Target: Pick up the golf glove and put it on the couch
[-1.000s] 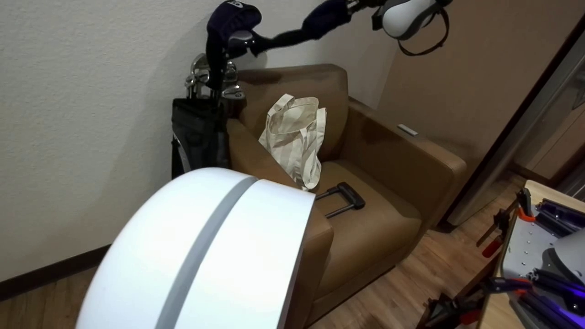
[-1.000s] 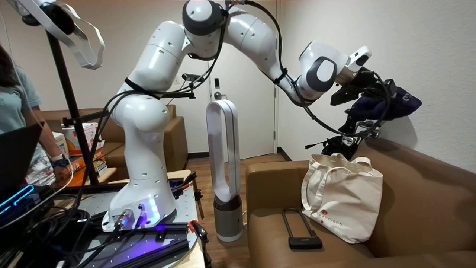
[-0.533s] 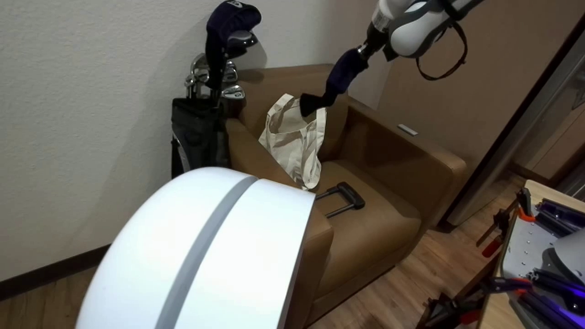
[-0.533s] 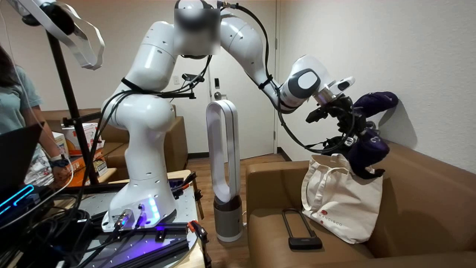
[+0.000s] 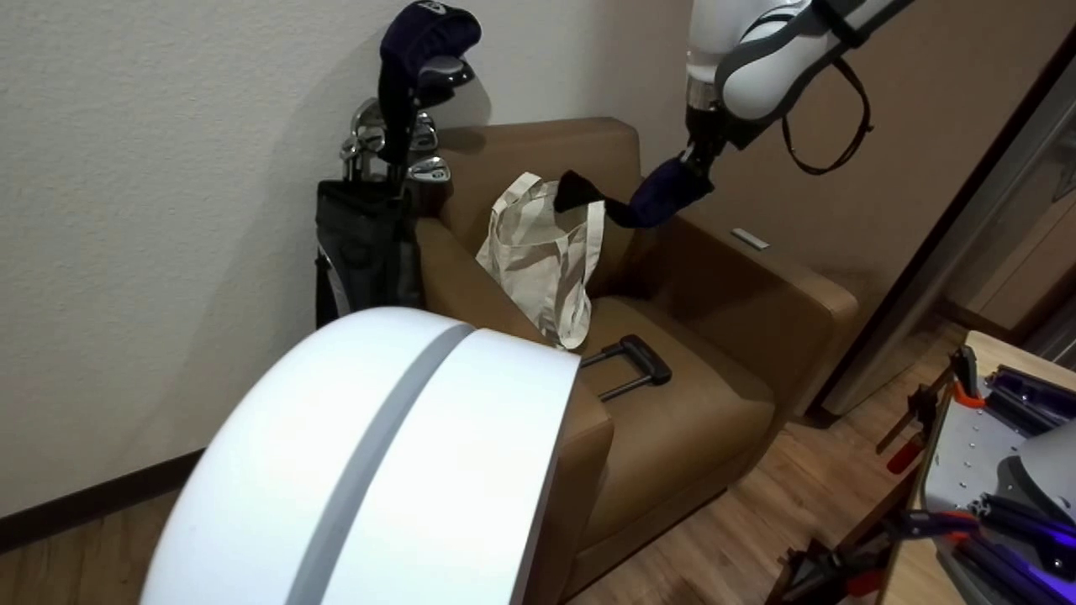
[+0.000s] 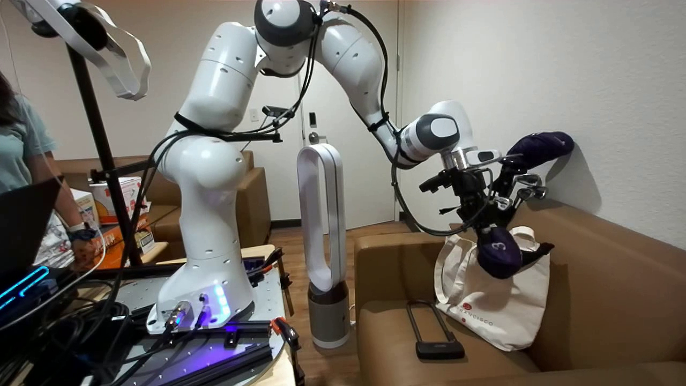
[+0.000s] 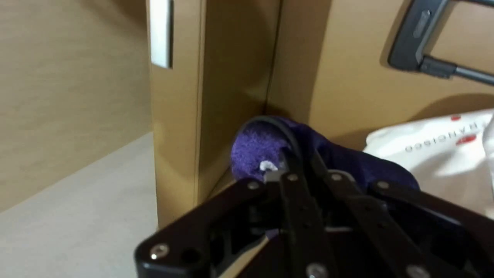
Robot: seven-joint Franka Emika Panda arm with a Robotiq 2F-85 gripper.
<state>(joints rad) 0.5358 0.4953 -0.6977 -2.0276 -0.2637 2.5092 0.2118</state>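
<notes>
The golf glove, a dark purple fuzzy sleeve with a white mark and a black tail, hangs from my gripper in both exterior views [image 5: 668, 197] [image 6: 498, 253]. It also shows in the wrist view [image 7: 252, 150]. My gripper [image 7: 301, 156] points downward and is shut on it; the pinched part is hidden behind the fingers. The gripper shows in both exterior views too [image 5: 696, 158] [image 6: 485, 225]. The brown couch [image 5: 706, 420] lies below; the glove is above its seat, in front of the backrest. The couch also shows in the wrist view [image 7: 177, 127].
A cream tote bag [image 6: 482, 305] leans on the backrest, close to the glove. A black U-lock [image 6: 439, 349] lies on the seat. A golf bag [image 5: 366, 244] with clubs and a purple cover [image 5: 433, 34] stands beside the couch. A small white object [image 5: 750, 239] lies on the armrest.
The glove has moved with my gripper away from the golf clubs, downward and over the couch. The gripper has tilted from nearly level to pointing down.
</notes>
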